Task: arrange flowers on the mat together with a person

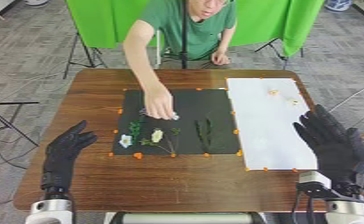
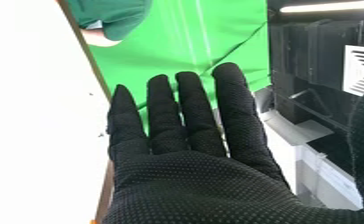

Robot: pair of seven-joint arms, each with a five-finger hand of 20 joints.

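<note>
Flowers (image 1: 157,135) and stems (image 1: 209,134) partly fill the black mat (image 1: 209,102) beneath a person's hand (image 1: 160,104); blossoms (image 1: 273,92) on the right's white sheet (image 1: 269,135) probably await placing. Left hand (image 1: 61,154) and right hand (image 1: 334,142) are open.

No text, label, brand, number or sign can be read.
</note>
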